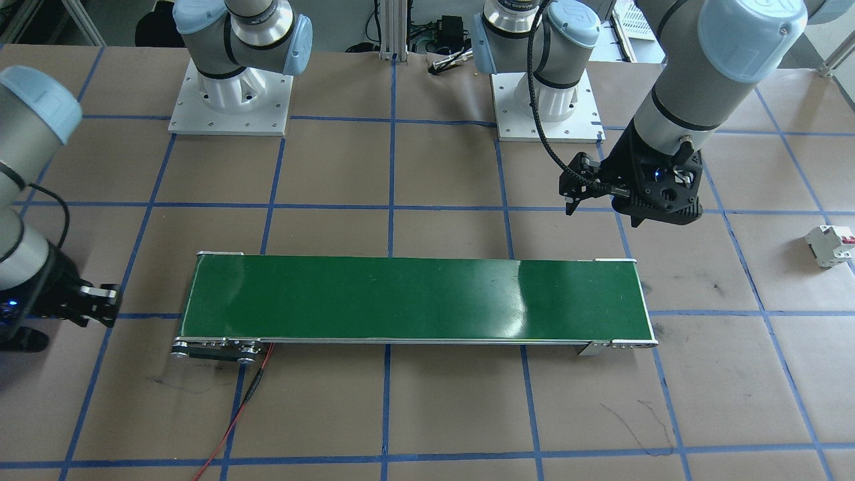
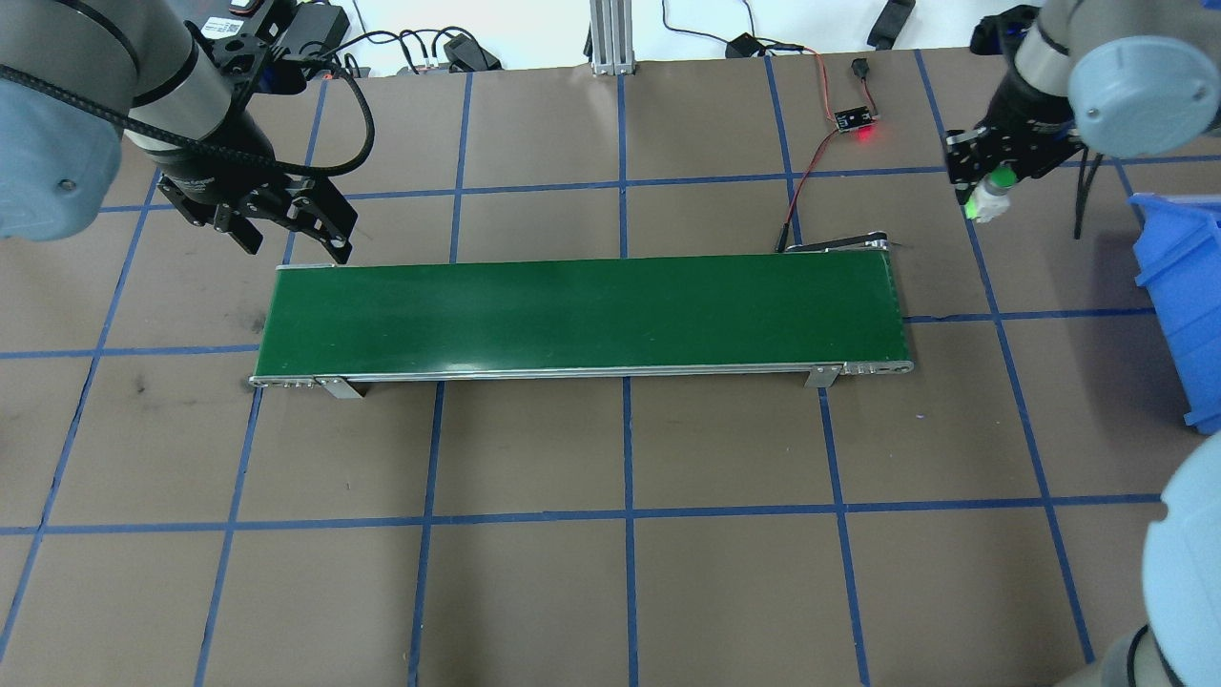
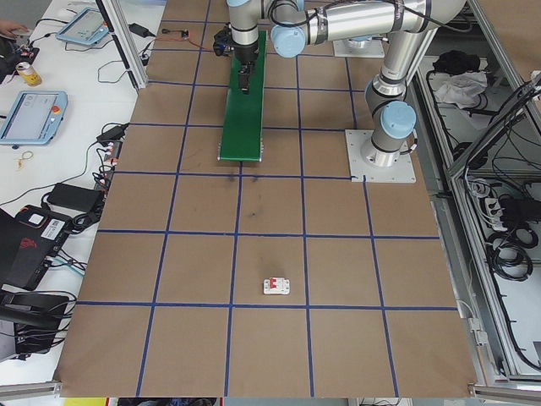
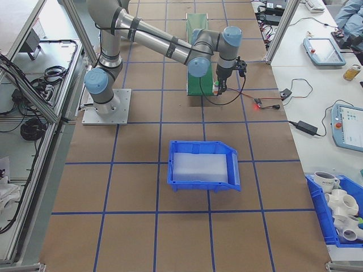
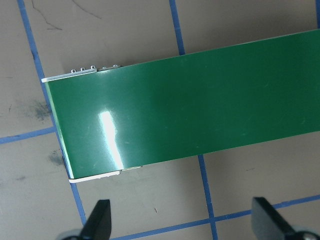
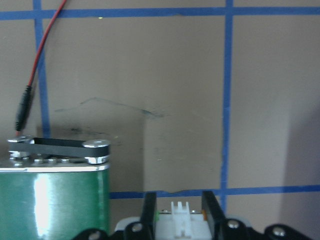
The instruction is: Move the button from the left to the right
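button (image 2: 987, 196) clamped in my right gripper (image 2: 983, 181), held above the table off the belt's (image 2: 582, 310) right end | left gripper (image 2: 286, 224) spread, empty, at belt's left end | still to do: set it down

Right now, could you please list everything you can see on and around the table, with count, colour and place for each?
Button: one, green cap, white body; held in the right gripper, above the table beyond the belt's right end.
Conveyor belt: one, green; mid-table, nothing on it.
Circuit breaker: one, white with red mark; on the table out past the left arm.
Bin: one, blue; on the table out past the right arm.
Small circuit board: one, black with a red light; far edge, with a red wire attached.
Table: one, brown with blue grid lines.
Left gripper: black, open, above the belt's left end.
Right gripper: black, shut on the button.
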### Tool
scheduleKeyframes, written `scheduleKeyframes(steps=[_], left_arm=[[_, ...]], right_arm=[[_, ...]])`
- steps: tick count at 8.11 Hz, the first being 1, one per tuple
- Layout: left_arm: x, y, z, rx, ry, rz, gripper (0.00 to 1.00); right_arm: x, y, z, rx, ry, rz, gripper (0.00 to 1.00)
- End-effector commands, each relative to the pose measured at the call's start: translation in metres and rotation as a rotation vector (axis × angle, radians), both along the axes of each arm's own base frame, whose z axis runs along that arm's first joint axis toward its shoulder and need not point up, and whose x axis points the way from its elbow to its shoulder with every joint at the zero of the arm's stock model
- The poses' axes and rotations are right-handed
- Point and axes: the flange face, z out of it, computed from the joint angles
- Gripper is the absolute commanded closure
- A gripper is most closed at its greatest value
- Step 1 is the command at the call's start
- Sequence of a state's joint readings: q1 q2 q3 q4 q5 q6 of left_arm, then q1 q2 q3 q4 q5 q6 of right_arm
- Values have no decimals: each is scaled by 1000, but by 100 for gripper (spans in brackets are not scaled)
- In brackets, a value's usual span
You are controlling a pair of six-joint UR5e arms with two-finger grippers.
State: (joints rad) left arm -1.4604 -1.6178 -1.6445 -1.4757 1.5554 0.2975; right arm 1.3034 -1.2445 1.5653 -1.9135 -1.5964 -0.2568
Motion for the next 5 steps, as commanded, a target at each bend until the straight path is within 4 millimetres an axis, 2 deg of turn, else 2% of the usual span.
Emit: scheduleKeyframes(steps=[1, 2, 3, 5], left_arm=[[0, -1, 0, -6, -1, 0, 0], [0, -1, 0, -6, -1, -2, 0], [0, -1, 0, -6, -1, -2, 0], [0, -1, 0, -6, -1, -2, 0]], right_arm=[[-140, 19, 22, -37, 32, 120, 61], [-186, 33, 23, -41, 48, 172, 62], [-220, 45, 23, -41, 65, 258, 62], [-305, 76, 17, -58, 120, 313, 63]])
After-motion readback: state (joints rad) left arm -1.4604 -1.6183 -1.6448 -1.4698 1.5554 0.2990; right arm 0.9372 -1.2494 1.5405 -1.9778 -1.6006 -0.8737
